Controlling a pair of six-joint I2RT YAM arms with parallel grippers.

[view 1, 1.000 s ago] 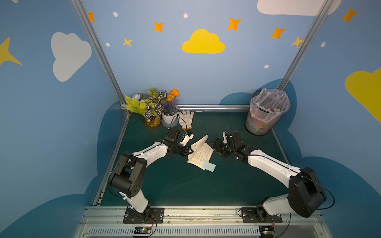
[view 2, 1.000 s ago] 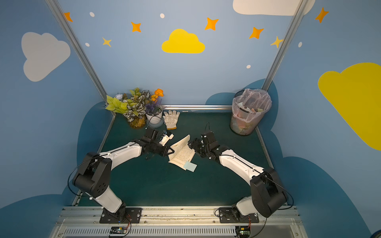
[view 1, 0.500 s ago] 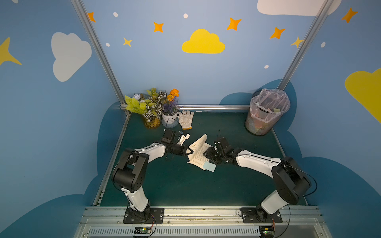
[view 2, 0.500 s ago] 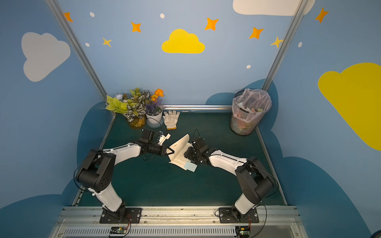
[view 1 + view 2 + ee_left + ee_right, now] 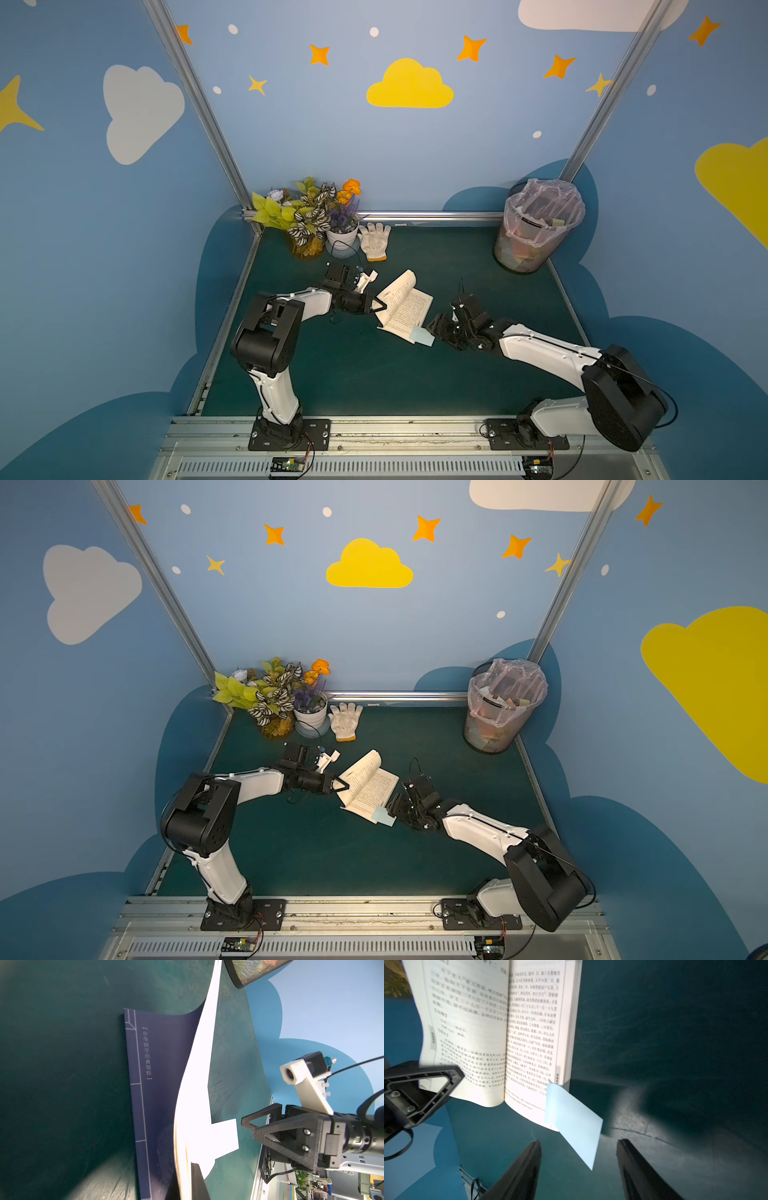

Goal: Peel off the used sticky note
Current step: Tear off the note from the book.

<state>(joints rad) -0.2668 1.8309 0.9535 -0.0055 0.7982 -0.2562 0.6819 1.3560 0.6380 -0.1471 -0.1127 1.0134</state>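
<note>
Peering in remotely, I had the right claw [image 5: 578,1141] wide open and empty, blue sticky note [image 5: 573,1122] poking between its fingers [image 5: 525,1167], stuck to the book [image 5: 529,1022]; left claw [image 5: 380,305] pinched shut on a page [image 5: 446,1012].

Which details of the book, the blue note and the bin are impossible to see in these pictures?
- Left wrist view: glare bleaches the light blue paper sticky note white.
- Left pincer: tiny in both top views, cut by its wrist view's edge; any pinched page is unclear.
- Right wrist view: blur makes some of the print of the open cream-paged book unreadable.
- Both top views: a pink bag veils what the wire mesh bin holds.
</note>
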